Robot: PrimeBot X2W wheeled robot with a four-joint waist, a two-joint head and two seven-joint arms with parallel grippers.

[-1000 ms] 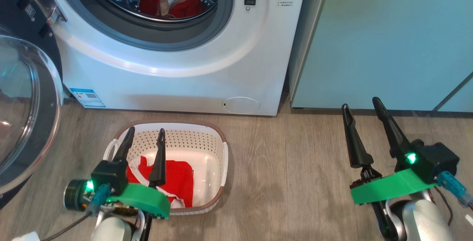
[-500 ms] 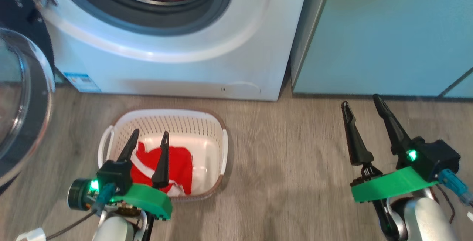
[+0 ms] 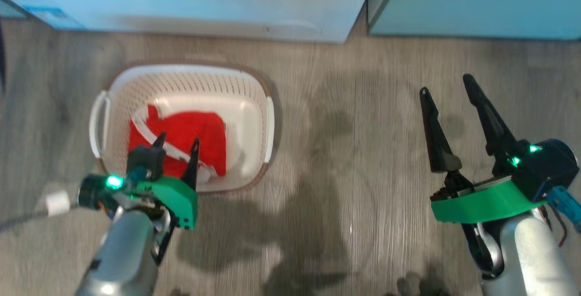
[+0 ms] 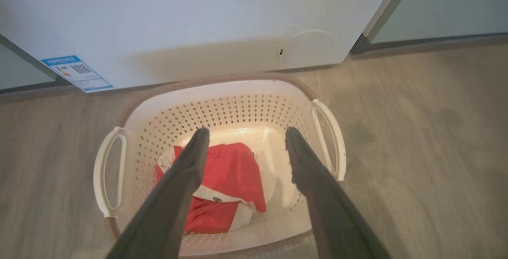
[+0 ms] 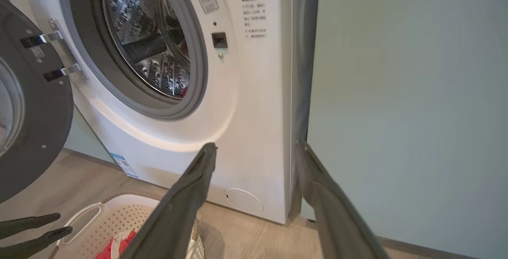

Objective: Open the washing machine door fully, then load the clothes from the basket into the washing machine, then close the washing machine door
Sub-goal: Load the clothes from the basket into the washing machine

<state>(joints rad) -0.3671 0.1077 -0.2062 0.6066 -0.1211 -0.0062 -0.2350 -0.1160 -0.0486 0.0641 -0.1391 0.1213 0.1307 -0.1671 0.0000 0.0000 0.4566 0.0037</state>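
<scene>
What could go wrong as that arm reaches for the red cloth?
The left tool hangs open over the clothes, close to the basket wall; a finger could catch the perforated plastic and drag the basket.
Loose white bands might snag on the rim.
The washing machine door stands open beside the drum; the lifting arm might bump it.

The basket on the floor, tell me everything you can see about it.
The basket is white perforated plastic with rounded corners, a brown rim and a looped white handle on each side. It stands upright on the wood-look floor, close in front of the washing machine. A crumpled red garment with white trim lies inside, leaving part of its bottom bare. The open left gripper hangs over it.
</scene>
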